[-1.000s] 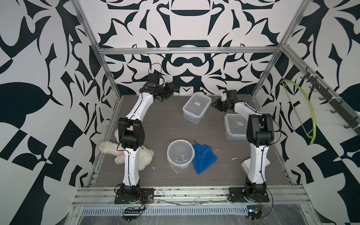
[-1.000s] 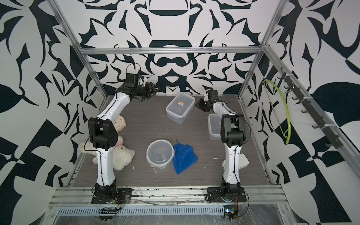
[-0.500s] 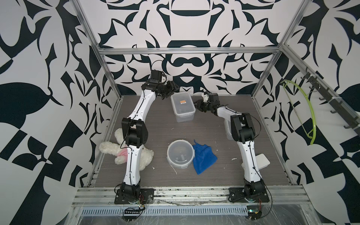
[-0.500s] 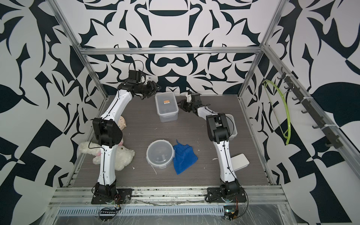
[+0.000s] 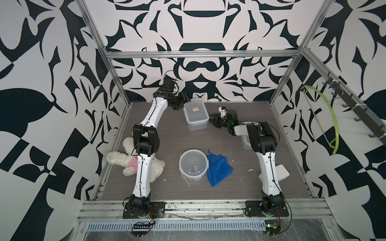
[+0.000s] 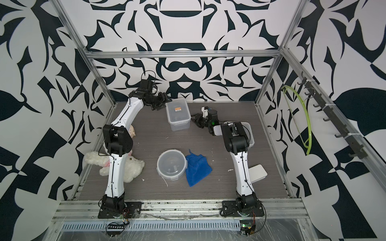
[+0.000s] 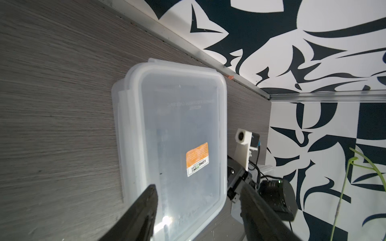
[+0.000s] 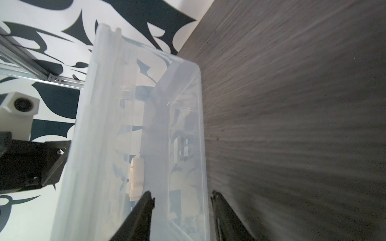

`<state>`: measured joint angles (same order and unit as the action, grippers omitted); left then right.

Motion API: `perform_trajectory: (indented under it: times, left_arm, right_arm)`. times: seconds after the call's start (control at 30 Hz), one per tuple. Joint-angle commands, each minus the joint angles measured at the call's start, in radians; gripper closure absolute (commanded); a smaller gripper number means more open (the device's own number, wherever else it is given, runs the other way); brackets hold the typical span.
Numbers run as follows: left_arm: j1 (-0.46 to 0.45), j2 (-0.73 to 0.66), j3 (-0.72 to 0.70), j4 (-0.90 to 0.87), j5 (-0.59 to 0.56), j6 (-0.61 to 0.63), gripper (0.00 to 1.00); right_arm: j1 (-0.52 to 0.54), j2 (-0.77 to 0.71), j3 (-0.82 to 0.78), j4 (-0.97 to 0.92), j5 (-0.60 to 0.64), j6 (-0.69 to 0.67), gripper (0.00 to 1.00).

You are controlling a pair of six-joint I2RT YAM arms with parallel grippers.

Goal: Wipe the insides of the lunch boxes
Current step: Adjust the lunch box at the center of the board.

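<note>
Sticker (image 7: 197,159): orange, atop the rectangular lunch box (image 7: 167,116); we read "LONG" on it.
Left gripper (image 7: 198,185): fingers spread, grasping nothing.
Right gripper (image 8: 182,191): fingers parted, released.

Rectangular lunch box (image 5: 196,113) behind round lunch box (image 5: 193,164) (cloth (image 5: 218,169) touching the latter's right side).

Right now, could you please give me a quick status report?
Left hand open, right hand open, flanking the rectangular lunch box, lid on. Blue cloth beside round lunch box, untouched. Square lunch box under right arm.
</note>
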<state>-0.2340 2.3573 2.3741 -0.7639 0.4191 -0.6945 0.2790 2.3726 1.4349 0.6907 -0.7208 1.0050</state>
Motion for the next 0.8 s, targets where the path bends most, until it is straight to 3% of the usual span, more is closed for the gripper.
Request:
perform_trajectory:
  times: [0.0,0.13,0.3,0.53,0.77]
  left_arm:
    - [0.01,0.012,0.058,-0.046,-0.024,0.026,0.33]
    - [0.01,0.025,0.073,-0.046,-0.027,0.021,0.33]
    - [0.01,0.03,0.046,-0.085,-0.02,0.034,0.37]
    - [0.011,-0.004,-0.055,-0.13,-0.009,0.093,0.44]
    - [0.021,-0.046,-0.141,-0.148,-0.032,0.13,0.47]
  right_arm:
    - [0.082,-0.094,-0.041,0.093,-0.018,-0.019,0.53]
    - [0.106,-0.115,-0.117,0.12,0.013,-0.029,0.54]
    - [0.033,-0.094,-0.162,0.253,0.017,0.059,0.55]
    - [0.045,-0.016,-0.11,0.568,0.02,0.223,0.42]
    - [0.129,0.041,0.011,0.547,0.015,0.226,0.4]
